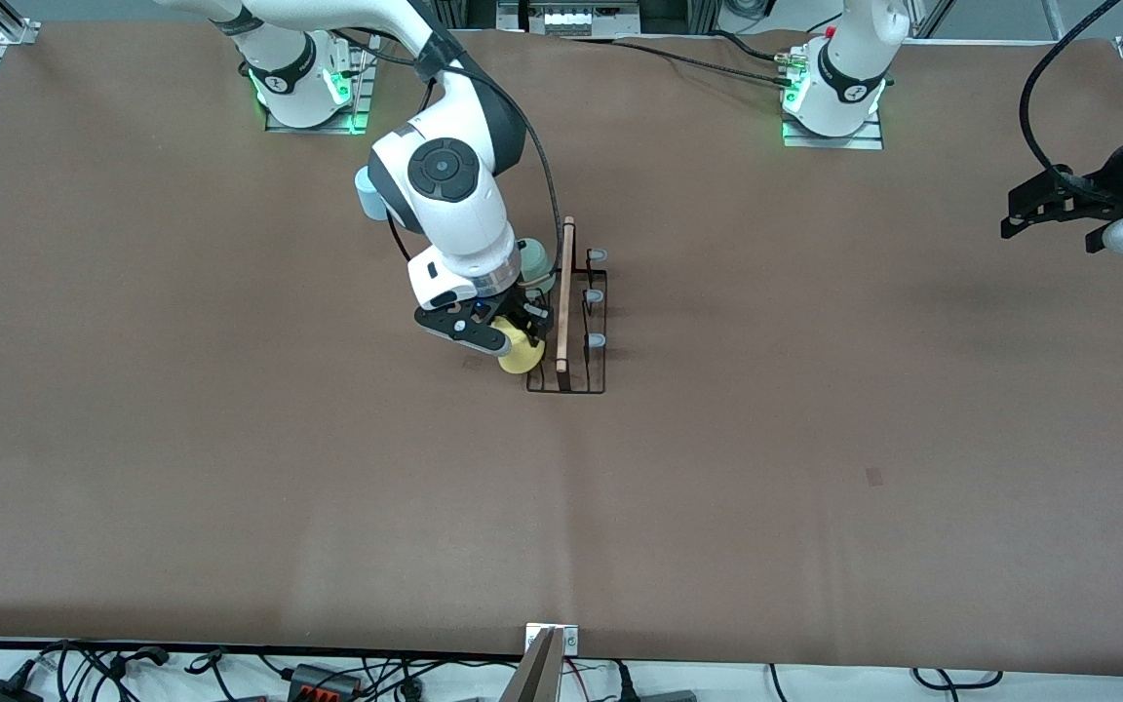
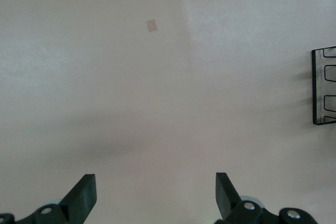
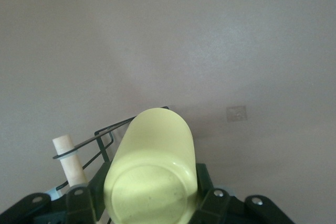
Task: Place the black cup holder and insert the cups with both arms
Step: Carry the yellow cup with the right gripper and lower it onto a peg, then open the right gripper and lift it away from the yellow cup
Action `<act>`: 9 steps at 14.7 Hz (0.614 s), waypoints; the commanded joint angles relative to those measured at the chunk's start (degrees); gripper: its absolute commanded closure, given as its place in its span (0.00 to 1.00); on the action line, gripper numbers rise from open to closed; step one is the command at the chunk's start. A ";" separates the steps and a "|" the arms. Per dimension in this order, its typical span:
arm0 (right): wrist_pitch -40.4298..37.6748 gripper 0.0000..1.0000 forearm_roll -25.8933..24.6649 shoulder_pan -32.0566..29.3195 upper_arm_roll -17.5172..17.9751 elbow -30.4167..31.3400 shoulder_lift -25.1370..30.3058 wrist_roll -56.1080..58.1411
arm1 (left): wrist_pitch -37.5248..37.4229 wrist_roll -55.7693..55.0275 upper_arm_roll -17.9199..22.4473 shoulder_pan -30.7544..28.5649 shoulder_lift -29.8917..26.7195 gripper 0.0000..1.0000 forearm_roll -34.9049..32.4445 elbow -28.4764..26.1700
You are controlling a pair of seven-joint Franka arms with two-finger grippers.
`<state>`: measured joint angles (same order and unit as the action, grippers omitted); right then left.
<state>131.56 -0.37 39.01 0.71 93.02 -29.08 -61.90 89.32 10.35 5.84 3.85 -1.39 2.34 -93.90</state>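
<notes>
The black cup holder stands at the table's middle, its wooden rod handle on top. Three grey-tipped pegs on its side toward the left arm are bare. My right gripper is shut on the yellow cup and holds it tilted against the holder's side toward the right arm. In the right wrist view the yellow cup fills my right gripper, with the holder's wire beside it. A pale green cup sits on the holder, partly hidden. A light blue cup shows by the right arm's elbow. My left gripper waits open and empty.
The left gripper hangs over the table's end at the left arm's side, and a corner of the holder shows in its view. A small tape mark lies on the brown table cover. Cables and a metal post line the near edge.
</notes>
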 commanded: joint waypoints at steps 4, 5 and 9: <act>0.01 0.14 0.02 1.15 0.61 -1.27 -1.77 -1.38 | -0.46 -0.24 0.13 0.10 -0.10 0.00 1.00 0.47; 0.01 0.00 0.02 1.06 0.61 -1.27 -1.94 -1.38 | -0.55 0.02 0.13 0.10 -0.10 0.00 1.00 0.47; -0.78 0.00 0.10 -2.43 0.44 -1.27 0.76 0.73 | -0.63 0.38 0.31 -0.60 -0.10 0.00 1.00 0.47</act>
<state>131.65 -0.35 39.49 0.78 92.62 -30.22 -62.14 89.31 10.35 5.96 3.66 -1.39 2.34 -93.90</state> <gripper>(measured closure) 0.009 0.000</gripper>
